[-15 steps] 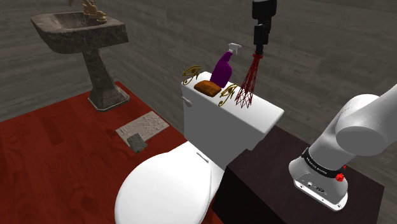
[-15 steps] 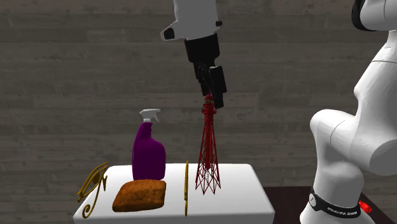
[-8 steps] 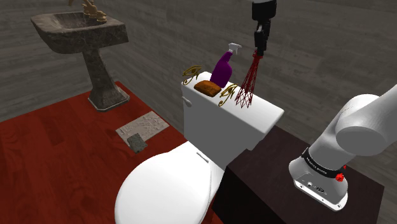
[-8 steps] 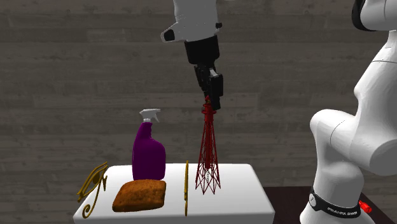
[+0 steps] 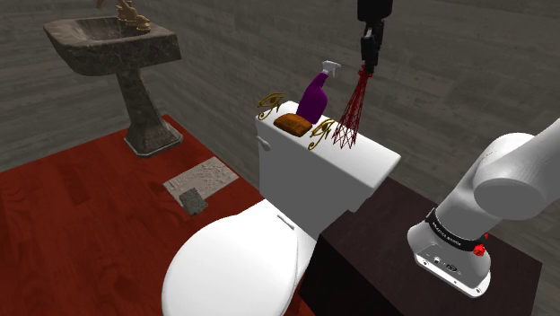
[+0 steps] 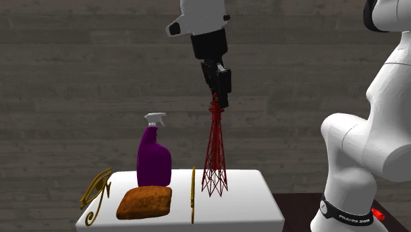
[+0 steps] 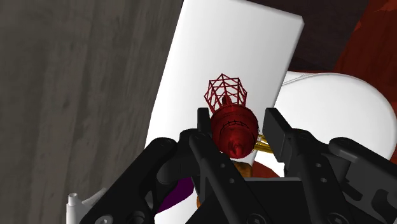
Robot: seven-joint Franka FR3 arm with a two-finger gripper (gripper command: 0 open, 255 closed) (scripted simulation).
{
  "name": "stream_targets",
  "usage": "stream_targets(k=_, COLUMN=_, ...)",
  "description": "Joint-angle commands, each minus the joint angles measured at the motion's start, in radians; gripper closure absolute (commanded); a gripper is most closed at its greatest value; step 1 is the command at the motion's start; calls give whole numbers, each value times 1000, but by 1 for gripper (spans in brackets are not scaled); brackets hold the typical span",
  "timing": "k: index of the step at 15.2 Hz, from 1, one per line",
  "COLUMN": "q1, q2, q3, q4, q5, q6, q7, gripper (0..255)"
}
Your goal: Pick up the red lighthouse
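Note:
The red lighthouse (image 5: pixel 350 115) is a tall lattice tower with a rounded red top. It hangs upright just over the white toilet tank lid (image 5: pixel 377 157), at the end nearest the arm. My gripper (image 5: pixel 365 70) comes down from above and is shut on its top. In the second exterior view the gripper (image 6: pixel 216 102) clasps the tip of the lighthouse (image 6: pixel 215 158), whose base hovers slightly above the lid (image 6: pixel 244 205). The wrist view looks straight down the lighthouse (image 7: pixel 224 93), with the gripper (image 7: pixel 238 121) pinching its red cap on both sides.
On the lid stand a purple spray bottle (image 5: pixel 314 94), a brown sponge-like block (image 5: pixel 292 123) and two gold eye ornaments (image 5: pixel 269 105) (image 5: pixel 321 133). Below is the white toilet seat (image 5: pixel 238 265). A stone pedestal sink (image 5: pixel 112 40) stands far off at the shoulder view's left, on a red floor.
The gripper has risen a little with the lighthouse in it. The tower's base has come slightly up off the tank lid.

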Motion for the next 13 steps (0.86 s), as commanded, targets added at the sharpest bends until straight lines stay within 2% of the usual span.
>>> stream_targets(k=1, q1=0, q2=5, q3=1, q4=31, q5=0, q6=-26, q7=-3, gripper=255)
stream_targets(k=11, q1=-2, q2=46, q3=6, q4=207, q5=-6, q6=-160, q7=-22, gripper=255)
stream_targets(k=13, q1=-2, q2=47, q3=6, q4=210, q5=-6, q6=-162, q7=-23, gripper=255)
